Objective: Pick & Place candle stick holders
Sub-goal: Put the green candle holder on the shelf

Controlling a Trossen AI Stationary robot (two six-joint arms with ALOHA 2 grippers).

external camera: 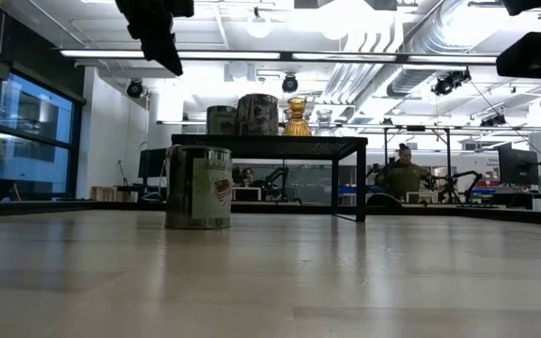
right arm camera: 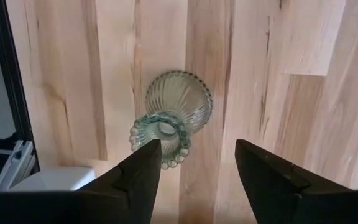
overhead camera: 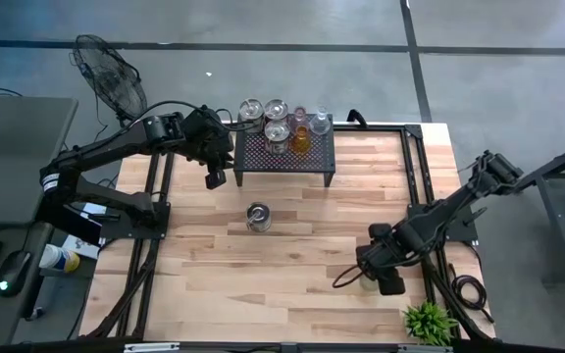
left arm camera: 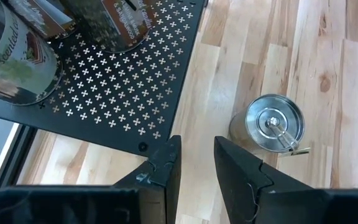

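A silvery holder (overhead camera: 258, 217) stands on its base on the wooden table (overhead camera: 302, 265), in front of the black perforated stand (overhead camera: 284, 157); it also shows in the left wrist view (left arm camera: 273, 122). Several holders stand on the stand: silvery ones (overhead camera: 276, 111), an amber one (overhead camera: 301, 141) and a clear one (overhead camera: 321, 123). My left gripper (left arm camera: 197, 146) is open and empty, high above the stand's near left corner (overhead camera: 214, 176). A greenish ribbed glass holder (right arm camera: 173, 118) stands upright on the table at the right. My right gripper (right arm camera: 194, 152) is open above it, touching nothing.
A small green potted plant (overhead camera: 428, 322) stands at the table's near right corner. A black cable (overhead camera: 346, 275) loops above the table beside my right gripper. A fan (overhead camera: 111, 74) stands off the table's far left. Bare wood lies between the silvery holder and the right arm.
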